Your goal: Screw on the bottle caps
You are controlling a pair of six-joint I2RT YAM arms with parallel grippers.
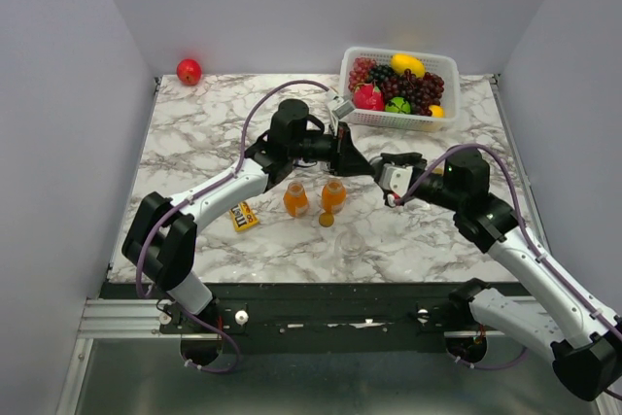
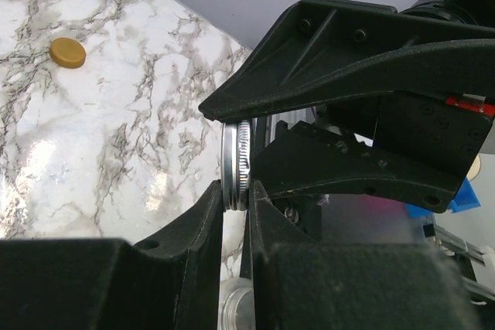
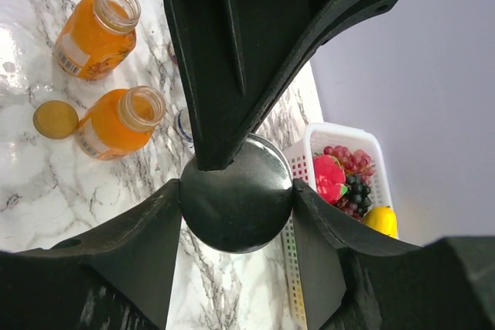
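Above the worktop [image 1: 214, 133], where the two arms meet: silver lid [image 3: 236, 206] held in the air, both sets of jaws on it at once. Right jaws clenched across its width, one finger touching each side of the rim. Left jaws pinch its flat faces from the opposite side, seen edge-on from the left wrist, and look closed on it too. It reads as a handover, mid-exchange. Below the jaws and toward the arm bases stand the first orange bottle [image 3: 97, 32] and second orange bottle [image 3: 120, 121], both with bare, open mouths. One orange cap [image 3: 55, 119] lies flat on the marble just beside the second bottle. The other small cap lies alone on the marble, seen in the left wrist view. Clear glass jar [image 1: 350, 245], faint, sits nearer the bases than the bottles and carries no lid. Fruit basket [image 1: 398, 121] lies beyond the jaws. Judgement: nothing is screwed on yet — three closures remain, and the lid is only the first in hand.
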